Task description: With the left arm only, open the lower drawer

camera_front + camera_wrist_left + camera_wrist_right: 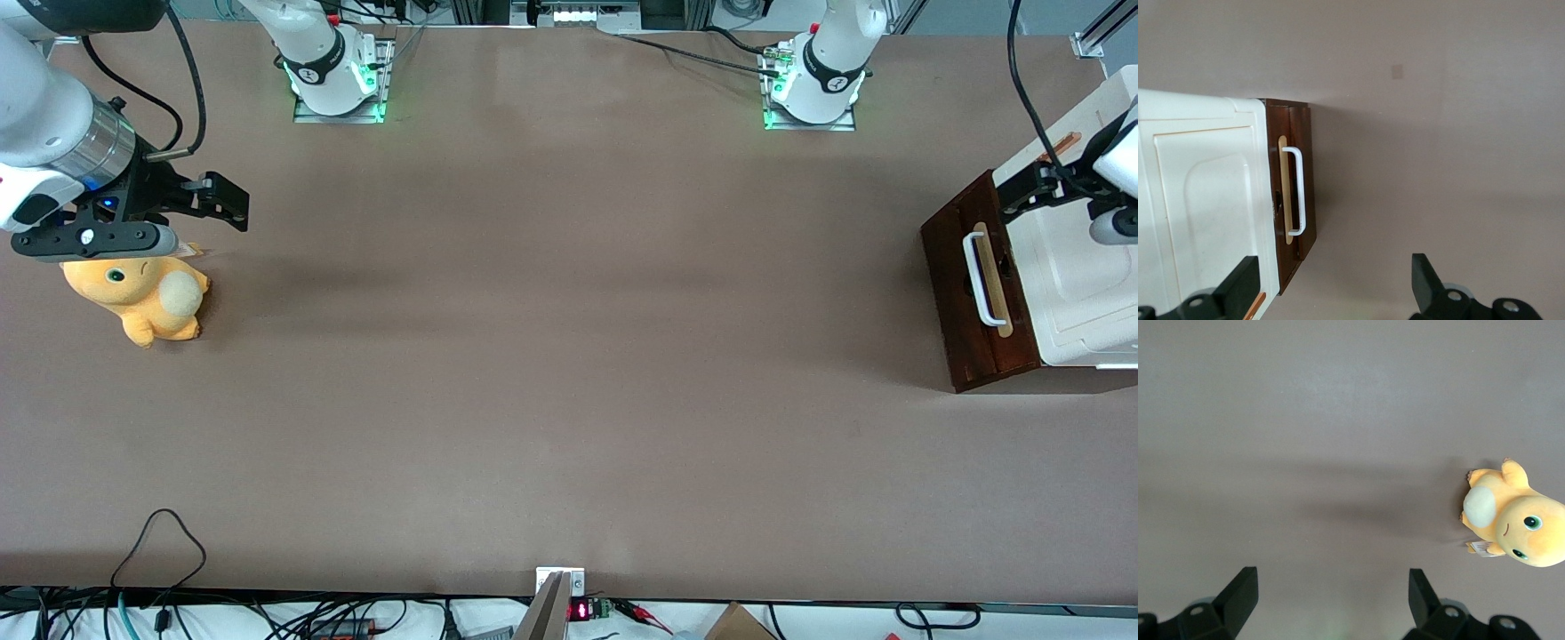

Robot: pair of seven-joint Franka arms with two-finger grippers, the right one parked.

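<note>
My left arm's gripper (1331, 287) hangs above the white cabinet (1080, 284) at the working arm's end of the table (569, 356) — fingers (1238, 287) spread wide, holding nothing. I see the lower drawer (965, 284) shut, its white handle (1298, 190) untouched — gripper and handle apart.

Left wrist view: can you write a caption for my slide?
The gripper, fingers open, hangs above the white cabinet and the drawer's white handle, not touching it.
</note>
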